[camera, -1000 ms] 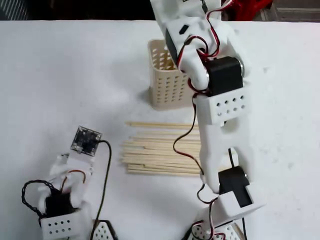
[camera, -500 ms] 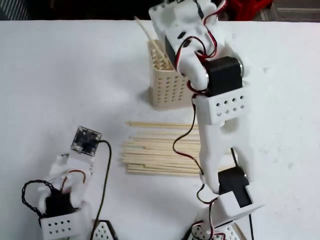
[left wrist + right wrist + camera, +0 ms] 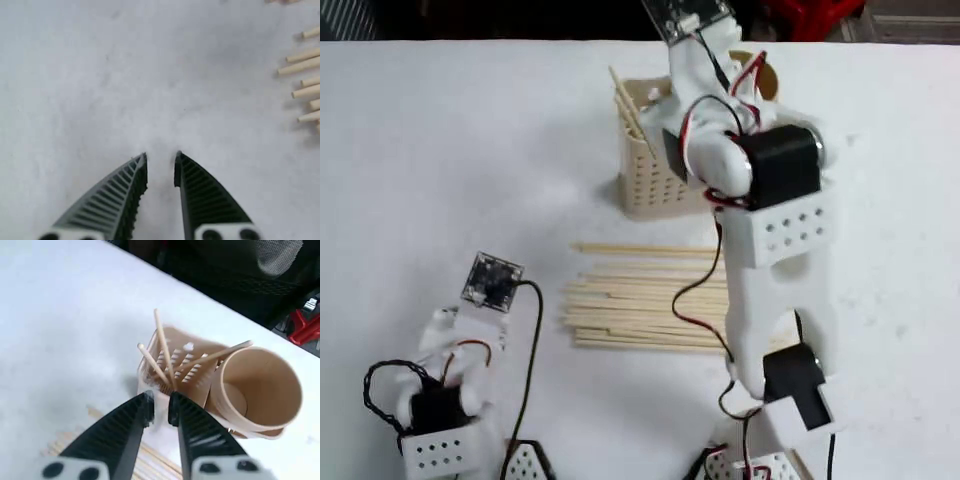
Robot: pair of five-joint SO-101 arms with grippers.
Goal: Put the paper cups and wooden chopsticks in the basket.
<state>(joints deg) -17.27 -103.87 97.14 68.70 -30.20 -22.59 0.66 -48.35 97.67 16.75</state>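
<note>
Three chopsticks [image 3: 162, 347] lean loose in basket [image 3: 180, 362]; paper cup [image 3: 260, 385] apparently inside too. Right gripper [image 3: 160, 407] just above rim, jaws barely parted, empty. Left gripper [image 3: 160, 167] slightly parted, empty, low over table [image 3: 100, 75]. Risk: right arm clips leaning chopsticks, tips light basket. Pile [image 3: 640, 305] not yet moved.

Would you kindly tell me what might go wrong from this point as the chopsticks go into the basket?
1. The leaning chopsticks stick loosely out of the basket, right by the right claw; a small move might flick them out or tip the basket.
2. The paper cup sits tilted against the basket and might get knocked away.
3. The chopstick pile is tightly packed; a grasp there might scatter it.
</note>
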